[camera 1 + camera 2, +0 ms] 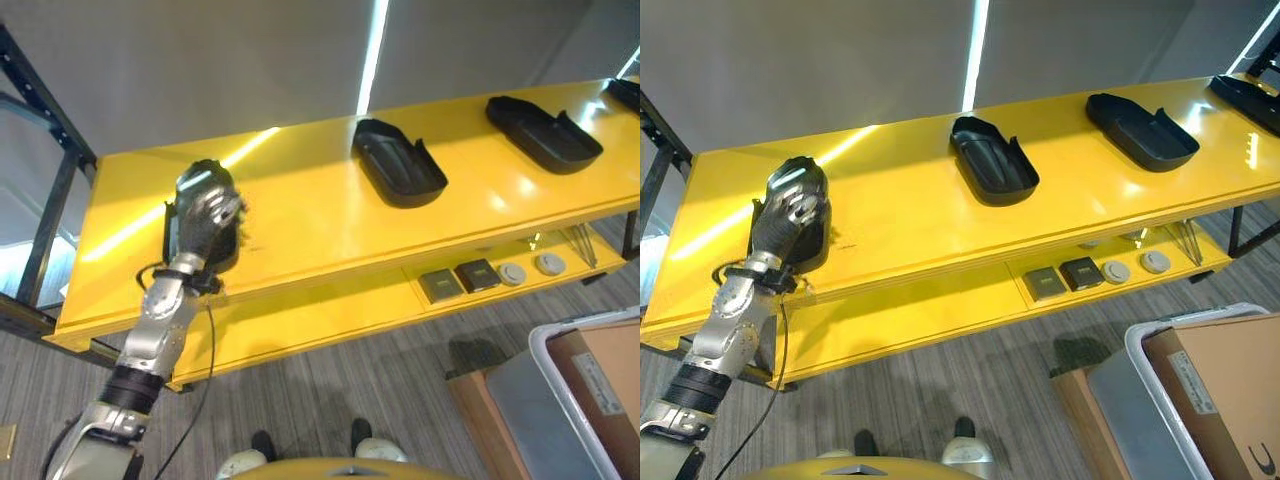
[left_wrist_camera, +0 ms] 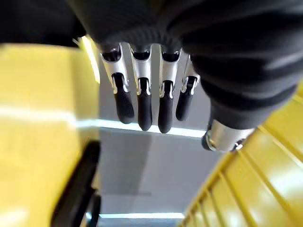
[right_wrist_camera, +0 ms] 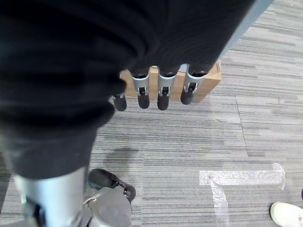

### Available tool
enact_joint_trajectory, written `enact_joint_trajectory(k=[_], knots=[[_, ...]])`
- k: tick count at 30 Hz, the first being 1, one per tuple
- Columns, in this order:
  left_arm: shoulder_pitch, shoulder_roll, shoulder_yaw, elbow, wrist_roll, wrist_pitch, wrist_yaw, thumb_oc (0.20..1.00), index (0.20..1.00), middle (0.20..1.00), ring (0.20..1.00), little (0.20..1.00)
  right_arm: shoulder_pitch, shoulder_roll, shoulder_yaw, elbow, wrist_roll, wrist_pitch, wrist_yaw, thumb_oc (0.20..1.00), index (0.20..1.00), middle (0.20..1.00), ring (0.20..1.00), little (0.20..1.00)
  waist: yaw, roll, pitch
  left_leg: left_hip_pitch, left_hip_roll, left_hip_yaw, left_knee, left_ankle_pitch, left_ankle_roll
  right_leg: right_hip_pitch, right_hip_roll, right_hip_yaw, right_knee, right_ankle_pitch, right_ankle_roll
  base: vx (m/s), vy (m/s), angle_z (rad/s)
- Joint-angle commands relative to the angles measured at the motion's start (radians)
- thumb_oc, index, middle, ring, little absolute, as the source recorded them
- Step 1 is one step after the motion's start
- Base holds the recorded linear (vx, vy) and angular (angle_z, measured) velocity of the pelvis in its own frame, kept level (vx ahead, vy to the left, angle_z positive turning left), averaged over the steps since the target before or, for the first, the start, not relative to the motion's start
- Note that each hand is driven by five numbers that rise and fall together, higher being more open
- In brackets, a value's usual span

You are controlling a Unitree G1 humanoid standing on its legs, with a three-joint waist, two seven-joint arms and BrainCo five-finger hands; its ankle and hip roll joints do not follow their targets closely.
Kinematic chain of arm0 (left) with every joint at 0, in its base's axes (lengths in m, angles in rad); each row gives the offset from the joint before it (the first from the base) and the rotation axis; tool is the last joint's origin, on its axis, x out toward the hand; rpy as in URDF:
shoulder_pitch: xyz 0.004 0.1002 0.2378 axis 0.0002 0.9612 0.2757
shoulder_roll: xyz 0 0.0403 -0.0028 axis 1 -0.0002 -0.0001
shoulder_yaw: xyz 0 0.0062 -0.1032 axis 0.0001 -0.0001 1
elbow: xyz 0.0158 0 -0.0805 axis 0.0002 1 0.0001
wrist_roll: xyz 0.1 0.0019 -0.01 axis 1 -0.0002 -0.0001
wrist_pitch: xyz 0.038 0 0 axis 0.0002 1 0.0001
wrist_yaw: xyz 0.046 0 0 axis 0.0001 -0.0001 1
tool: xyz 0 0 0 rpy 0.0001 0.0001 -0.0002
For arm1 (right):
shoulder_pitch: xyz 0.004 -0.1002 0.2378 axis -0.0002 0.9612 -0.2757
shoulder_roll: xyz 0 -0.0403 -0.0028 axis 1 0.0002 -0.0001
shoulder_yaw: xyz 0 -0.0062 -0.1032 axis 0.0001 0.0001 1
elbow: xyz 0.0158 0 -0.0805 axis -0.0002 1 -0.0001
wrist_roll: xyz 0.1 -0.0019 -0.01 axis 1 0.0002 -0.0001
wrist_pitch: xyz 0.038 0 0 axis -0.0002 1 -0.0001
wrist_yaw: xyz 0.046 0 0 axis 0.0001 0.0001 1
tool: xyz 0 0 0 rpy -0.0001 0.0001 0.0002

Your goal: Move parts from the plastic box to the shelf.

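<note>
Nearest to the robot, at its lower right, the plastic box (image 1: 1145, 350) is standing on a brown carton with a brown cardboard carton (image 1: 1225, 385) showing inside it; whether any parts are waiting in it cannot be told. The right hand (image 3: 151, 90) is hanging over the floor, its fingers (image 3: 162, 97) relaxed and holding nothing, with a white shoe (image 3: 286, 212) of a person showing at the far corner of that view.

Moving outward, the yellow shelf (image 1: 310, 215) is carrying the work. On its lower tier, small square and round items (image 1: 490, 273) are lying in a row. On the top board the left hand (image 1: 207, 215) is hovering over a black part (image 1: 200, 215) at the left end; the left wrist view shows its fingers (image 2: 142, 101) extended and loosely together, gripping nothing, with the dark edge of the part below them. The part appears to be resting on the board.

Farther along, three more black parts are sitting well apart: one mid-shelf (image 1: 397, 162), one beyond it (image 1: 543, 132), one at the far right edge (image 1: 625, 95).

Judgement: four parts are placed and the task is well advanced. The remaining count cannot be determined.
</note>
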Motion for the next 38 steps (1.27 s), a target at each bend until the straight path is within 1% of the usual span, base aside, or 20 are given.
enact_joint_trajectory(k=[1, 2, 3, 8, 9, 10, 11, 13, 15, 16, 17, 18, 19, 20, 22, 23, 24, 30, 34, 38], knots=[[-0.050, 0.010, 0.006, -0.101, -0.072, 0.049, -0.178, 1.000, 1.000, 1.000, 1.000, 1.000, -0.034, -0.019, 0.018, 0.087, -0.018, -0.010, 0.011, 1.000, 1.000, 1.000, 1.000, 1.000, 0.014, 0.007, 0.001, -0.055, 0.100, 0.023, 0.111, -0.060, -0.030, -0.028, -0.056, 0.004, 0.078, -0.083, 0.035, -0.02, -0.004, 0.03], [-0.047, 0.008, -0.001, -0.116, -0.077, 0.058, -0.207, 1.000, 1.000, 1.000, 1.000, 1.000, -0.035, -0.018, 0.017, 0.088, -0.020, -0.012, 0.010, 1.000, 1.000, 1.000, 1.000, 1.000, 0.016, 0.008, 0.000, -0.055, 0.100, 0.022, 0.111, -0.061, -0.030, -0.027, -0.057, 0.003, 0.077, -0.083, 0.035, -0.03, -0.013, 0.05], [-0.038, -0.004, -0.050, -0.206, -0.119, 0.107, -0.298, 1.000, 1.000, 1.000, 1.000, 1.000, -0.042, -0.013, 0.016, 0.090, -0.021, -0.006, 0.009, 1.000, 1.000, 1.000, 1.000, 1.000, 0.022, 0.009, -0.004, -0.053, 0.097, 0.018, 0.111, -0.062, -0.029, -0.022, -0.057, -0.001, 0.075, -0.082, 0.035, -0.02, -0.013, 0.07], [-0.033, -0.047, -0.155, -0.291, -0.173, 0.199, -0.397, 1.000, 1.000, 1.000, 1.000, 1.000, -0.066, -0.004, 0.030, 0.099, -0.024, 0.010, 0.004, 1.000, 1.000, 1.000, 1.000, 1.000, 0.023, 0.010, -0.018, -0.045, 0.094, 0.018, 0.103, -0.062, -0.029, -0.011, -0.058, -0.006, 0.067, -0.080, 0.041, -0.01, -0.008, 0.03], [-0.033, -0.051, -0.184, -0.292, -0.167, 0.218, -0.386, 1.000, 1.000, 1.000, 1.000, 1.000, -0.073, -0.002, 0.035, 0.102, -0.025, 0.013, 0.004, 1.000, 1.000, 1.000, 1.000, 1.000, 0.022, 0.009, -0.021, -0.043, 0.094, 0.020, 0.101, -0.061, -0.029, -0.010, -0.058, -0.006, 0.066, -0.079, 0.043, -0.03, -0.030, 0.01], [-0.031, -0.065, -0.260, -0.246, -0.111, 0.265, -0.363, 1.000, 1.000, 1.000, 1.000, 1.000, -0.084, 0.000, 0.057, 0.100, -0.024, 0.023, 0.004, 1.000, 1.000, 1.000, 1.000, 1.000, 0.016, 0.008, -0.030, -0.036, 0.094, 0.026, 0.097, -0.062, -0.028, -0.007, -0.057, -0.001, 0.063, -0.079, 0.046, -0.03, -0.031, 0.00], [-0.030, -0.063, -0.277, -0.232, -0.063, 0.271, -0.345, 1.000, 1.000, 1.000, 1.000, 1.000, -0.087, 0.000, 0.062, 0.101, -0.022, 0.023, 0.006, 1.000, 1.000, 1.000, 1.000, 1.000, 0.014, 0.007, -0.032, -0.035, 0.094, 0.027, 0.095, -0.062, -0.027, -0.007, -0.056, 0.000, 0.063, -0.080, 0.047, 0.00, 0.000, 0.00], [-0.031, -0.059, -0.309, -0.194, -0.006, 0.265, -0.338, 1.000, 1.000, 1.000, 1.000, 1.000, -0.089, 0.002, 0.071, 0.099, -0.019, 0.026, 0.006, 1.000, 1.000, 1.000, 1.000, 1.000, 0.011, 0.006, -0.035, -0.034, 0.094, 0.029, 0.094, -0.063, -0.026, -0.009, -0.056, 0.002, 0.065, -0.080, 0.048, 0.00, 0.000, 0.00], [-0.008, -0.042, -0.400, -0.038, 0.116, 0.235, -0.261, 1.000, 1.000, 1.000, 1.000, 1.000, -0.091, 0.004, 0.100, 0.091, 0.001, 0.031, 0.007, 1.000, 1.000, 1.000, 1.000, 1.000, 0.006, 0.005, -0.040, -0.032, 0.095, 0.032, 0.095, -0.066, -0.024, -0.014, -0.054, 0.008, 0.073, -0.087, 0.047, -0.05, -0.024, -0.01], [0.000, -0.037, -0.411, -0.001, 0.136, 0.250, -0.244, 1.000, 1.000, 1.000, 1.000, 1.000, -0.089, 0.003, 0.104, 0.088, 0.002, 0.032, 0.005, 1.000, 1.000, 1.000, 1.000, 1.000, 0.005, 0.005, -0.038, -0.029, 0.095, 0.031, 0.096, -0.069, -0.024, -0.011, -0.054, 0.009, 0.075, -0.090, 0.048, -0.04, -0.020, -0.02], [0.022, -0.029, -0.429, 0.090, 0.185, 0.225, -0.209, 1.000, 1.000, 1.000, 1.000, 1.000, -0.087, 0.004, 0.112, 0.086, 0.002, 0.032, 0.001, 1.000, 1.000, 1.000, 1.000, 1.000, 0.005, 0.005, -0.039, -0.029, 0.096, 0.030, 0.099, -0.071, -0.024, -0.011, -0.053, 0.010, 0.077, -0.092, 0.047, -0.04, -0.024, -0.04], [0.067, -0.031, -0.429, 0.269, 0.240, 0.198, -0.147, 1.000, 1.000, 1.000, 1.000, 1.000, -0.083, 0.006, 0.125, 0.082, 0.002, 0.031, -0.008, 1.000, 1.000, 1.000, 1.000, 1.000, 0.009, 0.005, -0.038, -0.027, 0.097, 0.030, 0.102, -0.074, -0.023, -0.010, -0.052, 0.010, 0.080, -0.097, 0.044, -0.04, -0.024, -0.03], [0.075, -0.032, -0.427, 0.295, 0.254, 0.203, -0.124, 1.000, 1.000, 1.000, 1.000, 1.000, -0.082, 0.007, 0.127, 0.084, -0.001, 0.029, -0.010, 1.000, 1.000, 1.000, 1.000, 1.000, 0.011, 0.005, -0.038, -0.027, 0.097, 0.029, 0.103, -0.075, -0.022, -0.010, -0.052, 0.010, 0.080, -0.097, 0.044, -0.05, -0.031, -0.03], [0.117, -0.044, -0.390, 0.453, 0.314, 0.136, -0.062, 1.000, 1.000, 1.000, 1.000, 1.000, -0.080, 0.012, 0.133, 0.078, -0.007, 0.031, -0.019, 1.000, 1.000, 1.000, 1.000, 1.000, 0.019, 0.004, -0.037, -0.031, 0.097, 0.024, 0.108, -0.077, -0.019, -0.011, -0.052, 0.009, 0.083, -0.099, 0.040, -0.04, -0.025, 0.00], [0.153, -0.058, -0.343, 0.587, 0.418, 0.036, -0.042, 1.000, 1.000, 1.000, 1.000, 1.000, -0.080, 0.017, 0.137, 0.072, -0.012, 0.034, -0.025, 1.000, 1.000, 1.000, 1.000, 1.000, 0.028, 0.000, -0.034, -0.037, 0.098, 0.022, 0.114, -0.077, -0.019, -0.016, -0.053, 0.009, 0.086, -0.100, 0.037, -0.05, -0.024, 0.00], [0.171, -0.066, -0.323, 0.646, 0.453, 0.028, -0.049, 1.000, 1.000, 1.000, 1.000, 1.000, -0.083, 0.019, 0.137, 0.072, -0.016, 0.035, -0.027, 1.000, 1.000, 1.000, 1.000, 1.000, 0.032, -0.001, -0.031, -0.040, 0.099, 0.019, 0.116, -0.076, -0.019, -0.018, -0.053, 0.007, 0.087, -0.100, 0.035, -0.07, -0.011, 0.02], [0.194, -0.082, -0.296, 0.725, 0.405, 0.083, -0.080, 1.000, 1.000, 1.000, 1.000, 1.000, -0.087, 0.020, 0.139, 0.074, -0.017, 0.035, -0.030, 1.000, 1.000, 1.000, 1.000, 1.000, 0.038, -0.001, -0.027, -0.044, 0.100, 0.016, 0.117, -0.072, -0.020, -0.020, -0.053, 0.003, 0.088, -0.100, 0.034, -0.07, 0.002, 0.04], [0.268, -0.153, -0.124, 1.065, 0.352, 0.040, -0.010, 1.000, 1.000, 1.000, 1.000, 1.000, -0.100, 0.023, 0.116, 0.067, -0.030, 0.057, -0.035, 1.000, 1.000, 1.000, 1.000, 1.000, 0.059, 0.000, -0.017, -0.059, 0.094, -0.010, 0.116, -0.061, -0.020, -0.032, -0.056, -0.011, 0.093, -0.099, 0.026, -0.05, 0.011, 0.08], [0.303, -0.182, -0.061, 1.135, 0.327, -0.021, -0.008, 1.000, 1.000, 1.000, 1.000, 1.000, -0.111, 0.030, 0.108, 0.072, -0.055, 0.065, -0.038, 1.000, 1.000, 1.000, 1.000, 1.000, 0.075, -0.002, -0.012, -0.059, 0.089, -0.032, 0.114, -0.062, -0.021, -0.028, -0.056, -0.017, 0.094, -0.102, 0.023, -0.02, -0.001, 0.06], [0.316, -0.209, -0.001, 1.156, 0.279, -0.033, 0.014, 1.000, 1.000, 1.000, 1.000, 1.000, -0.112, 0.045, 0.106, 0.086, -0.069, 0.067, -0.050, 1.000, 1.000, 1.000, 1.000, 1.000, 0.091, -0.003, -0.018, -0.049, 0.080, -0.056, 0.098, -0.063, -0.021, -0.016, -0.053, -0.022, 0.086, -0.104, 0.022, 0.01, -0.002, 0.09]])
